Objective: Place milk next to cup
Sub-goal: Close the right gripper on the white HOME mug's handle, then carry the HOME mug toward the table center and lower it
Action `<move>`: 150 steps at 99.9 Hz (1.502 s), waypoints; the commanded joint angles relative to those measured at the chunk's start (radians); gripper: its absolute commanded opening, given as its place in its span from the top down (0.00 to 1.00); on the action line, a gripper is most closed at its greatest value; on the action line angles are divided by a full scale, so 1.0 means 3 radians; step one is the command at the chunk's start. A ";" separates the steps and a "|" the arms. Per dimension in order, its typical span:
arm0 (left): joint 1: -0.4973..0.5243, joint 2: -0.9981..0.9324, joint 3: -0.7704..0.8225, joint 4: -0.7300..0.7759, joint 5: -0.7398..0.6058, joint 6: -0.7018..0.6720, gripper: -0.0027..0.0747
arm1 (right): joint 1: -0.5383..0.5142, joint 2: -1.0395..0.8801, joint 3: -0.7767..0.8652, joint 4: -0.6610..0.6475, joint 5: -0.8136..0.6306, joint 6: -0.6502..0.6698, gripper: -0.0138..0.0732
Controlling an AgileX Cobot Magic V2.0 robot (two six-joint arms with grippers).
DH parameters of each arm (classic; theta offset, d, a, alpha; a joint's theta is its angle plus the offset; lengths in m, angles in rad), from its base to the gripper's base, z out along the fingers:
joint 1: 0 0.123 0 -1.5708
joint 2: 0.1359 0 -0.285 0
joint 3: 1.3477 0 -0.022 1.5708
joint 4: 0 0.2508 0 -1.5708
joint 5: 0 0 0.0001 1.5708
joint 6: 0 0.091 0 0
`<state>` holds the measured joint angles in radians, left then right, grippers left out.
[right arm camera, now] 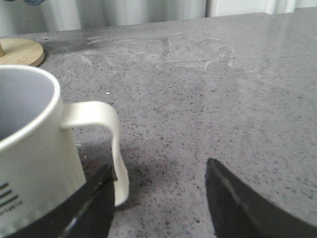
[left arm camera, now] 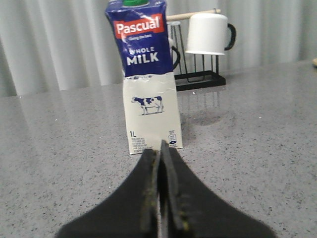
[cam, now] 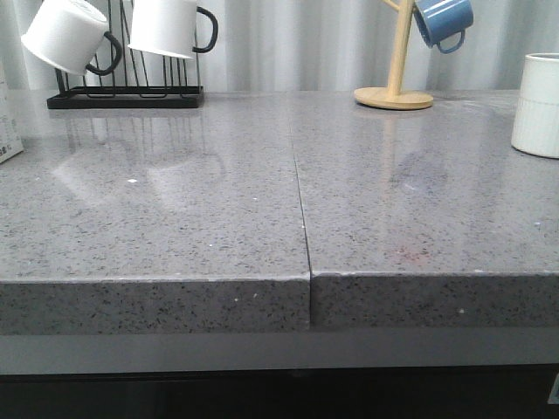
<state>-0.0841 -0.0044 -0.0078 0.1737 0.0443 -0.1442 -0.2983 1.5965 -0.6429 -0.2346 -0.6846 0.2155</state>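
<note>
So far nothing is in hand: you are at the approach step, with the cup not yet grasped. In the left wrist view the milk stands upright at centre frame, blue top up, cow panel facing the camera, on the grey counter (left arm camera: 247, 129). The left gripper (left arm camera: 162, 148) sits low in that frame, just in front of the carton's base, and its 2 fingers are pressed together with only a thin seam between them. In the front view, only a sliver of the carton (cam: 7, 122) shows at the far left edge.

The cup (cam: 536, 105) stands at the far right edge of the front view, well apart from the milk, with the counter's centre seam between them. The right wrist view shows it at lower left of the frame, handle (right arm camera: 101, 144) pointing toward frame centre. The right gripper (right arm camera: 158, 193) has its fingers spread wide; one fingertip lies just beside the handle, and you cannot tell from this view whether it touches.

My reading of the next move: ease the right fingers forward around the cup's handle, close, then lift. The carton is tall, so setting the cup down clear of it should keep it from tipping. After that comes a carry to the left. Mind the rack (left arm camera: 200, 79) with its mug (left arm camera: 208, 32) behind the carton.
</note>
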 commanded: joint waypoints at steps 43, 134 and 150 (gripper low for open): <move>-0.0013 -0.0112 0.0173 -0.0010 -0.0264 -0.0025 0.99 | -0.0028 0.0203 -0.0458 -0.0323 -0.0301 0.0118 0.35; -0.0013 -0.0112 0.0173 -0.0010 -0.0264 -0.0025 0.99 | 0.0168 0.0277 -0.0757 -0.0325 -0.0337 0.0112 0.97; -0.0013 -0.0112 0.0173 -0.0010 -0.0264 -0.0025 0.99 | 0.0599 0.0024 -0.0757 0.0369 -0.0062 -0.0436 0.97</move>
<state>-0.0841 -0.0044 -0.0078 0.1737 0.0443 -0.1442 -0.1730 1.6828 -0.8458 -0.2408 -0.6503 0.1733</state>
